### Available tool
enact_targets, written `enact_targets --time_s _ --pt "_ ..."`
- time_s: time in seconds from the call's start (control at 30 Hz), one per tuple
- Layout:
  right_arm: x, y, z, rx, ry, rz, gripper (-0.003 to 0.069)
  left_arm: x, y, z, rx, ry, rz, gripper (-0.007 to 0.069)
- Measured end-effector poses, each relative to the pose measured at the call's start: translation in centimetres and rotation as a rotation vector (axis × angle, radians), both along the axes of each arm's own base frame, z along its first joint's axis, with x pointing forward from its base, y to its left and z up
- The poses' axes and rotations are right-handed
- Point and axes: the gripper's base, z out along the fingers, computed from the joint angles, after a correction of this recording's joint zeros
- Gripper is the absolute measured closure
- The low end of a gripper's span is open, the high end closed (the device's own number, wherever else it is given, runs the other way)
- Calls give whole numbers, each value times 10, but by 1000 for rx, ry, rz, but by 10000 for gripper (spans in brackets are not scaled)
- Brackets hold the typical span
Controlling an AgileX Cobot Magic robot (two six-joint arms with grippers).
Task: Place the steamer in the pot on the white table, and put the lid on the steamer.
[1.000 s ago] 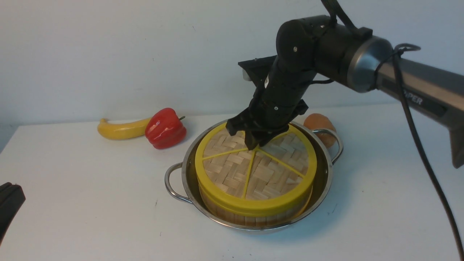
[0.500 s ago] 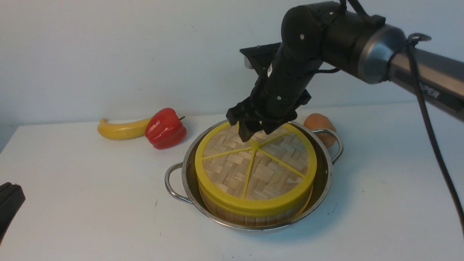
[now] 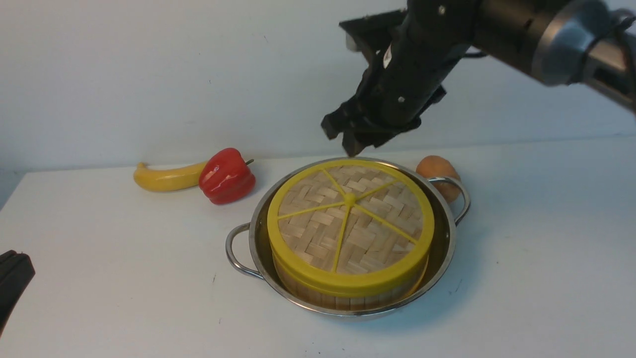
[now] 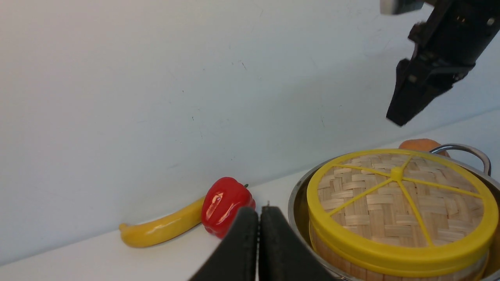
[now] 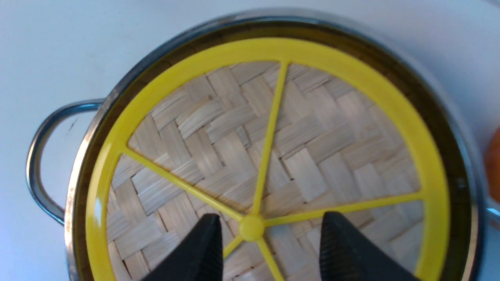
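The lid (image 3: pixel 350 219) sits flat on the steamer (image 3: pixel 343 293) inside the pot (image 3: pixel 444 248) on the white bench (image 3: pixel 124 278) — my right fingers (image 3: pixel 350 136) hover spread and empty above, my left fingers (image 4: pixel 258 242) clenched — likely only retreat remains.

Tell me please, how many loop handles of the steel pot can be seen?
2. One handle is on the pot's near-left side; the other handle is at its far-right side, just in front of an orange object.

Plain pale wall (image 3: pixel 149 74) behind, faintly scuffed, under soft even light.
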Motion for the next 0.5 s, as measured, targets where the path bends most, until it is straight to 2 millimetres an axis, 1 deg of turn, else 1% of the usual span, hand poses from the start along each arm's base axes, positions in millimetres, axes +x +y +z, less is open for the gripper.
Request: enact_targets --time_s 0.03,0.07,0.13,0.17,0.2,0.23,0.3,0.33,0.37,0.4,0.47,0.5 --pt "-4 -7 15 -18 -51 -4 430 0 0 0 0 0 0 624" --pt "-11 -15 36 -23 -108 -10 488 0 0 0 0 0 0 624" --pt "-25 -28 68 -24 -197 -20 589 0 0 0 0 0 0 624" --pt "-30 -32 78 -19 -223 -24 612 0 0 0 0 0 0 624" --pt "-39 -39 94 -8 -264 -29 639 0 0 0 0 0 0 624" --pt "-49 -47 111 7 -304 -34 658 0 0 0 0 0 0 624" --pt "-74 -63 144 49 -387 -38 663 0 0 0 0 0 0 624" --pt "-86 -71 158 67 -421 -40 663 0 0 0 0 0 0 624" --pt "-86 -71 158 67 -421 -40 663 0 0 0 0 0 0 624" --pt "-113 -88 178 95 -474 -39 663 0 0 0 0 0 0 624" --pt "-133 -101 187 106 -498 -42 663 0 0 0 0 0 0 624" --pt "-151 -112 190 110 -508 -43 663 0 0 0 0 0 0 624"
